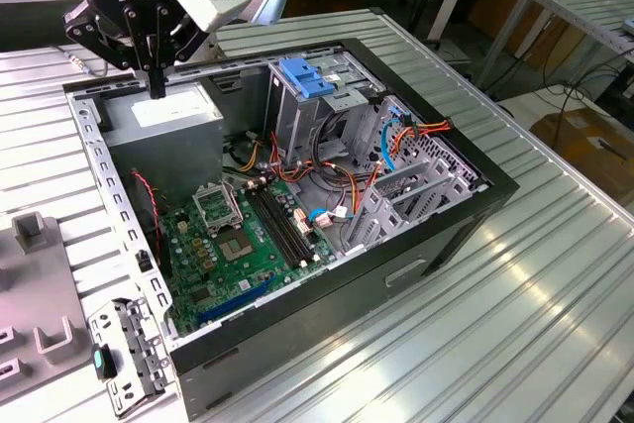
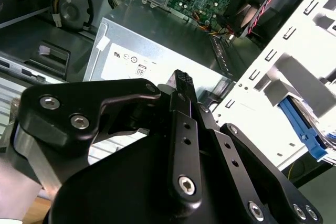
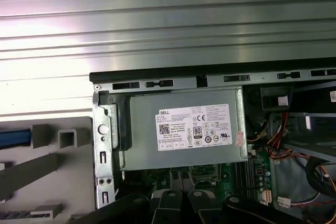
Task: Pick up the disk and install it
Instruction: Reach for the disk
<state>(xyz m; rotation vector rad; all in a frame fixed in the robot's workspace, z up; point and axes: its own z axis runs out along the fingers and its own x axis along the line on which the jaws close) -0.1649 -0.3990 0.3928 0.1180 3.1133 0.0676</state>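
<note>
— Ribbed metal counter (image 1: 555, 274) all round, with workbenches behind. What sits on it, starting from the exterior view's left?

— First a grey slotted fixture (image 1: 40, 284), then the open computer case (image 1: 297, 344). In the first wrist view, what I take for the disk (image 3: 13, 137) lies in that fixture, showing a blue side rail at the picture's edge.

— And the claw?

— The claw (image 1: 157, 89) hangs over the grey power-supply box (image 1: 188, 124) in the case's corner, apart from the fixture. Its fingers (image 2: 181, 85) are pressed together with nothing between them; the second wrist view makes that plain.

— Further right?

— The motherboard (image 1: 238, 245) lies on the case floor. After it comes the metal cage (image 1: 287, 126) with its blue latch (image 1: 305, 76), then loose cables (image 1: 416, 131).

— So how far along is the job?

— Barely begun, I judge. The disk is not lifted and the cage looks open, so both the pick and the install are left.
</note>
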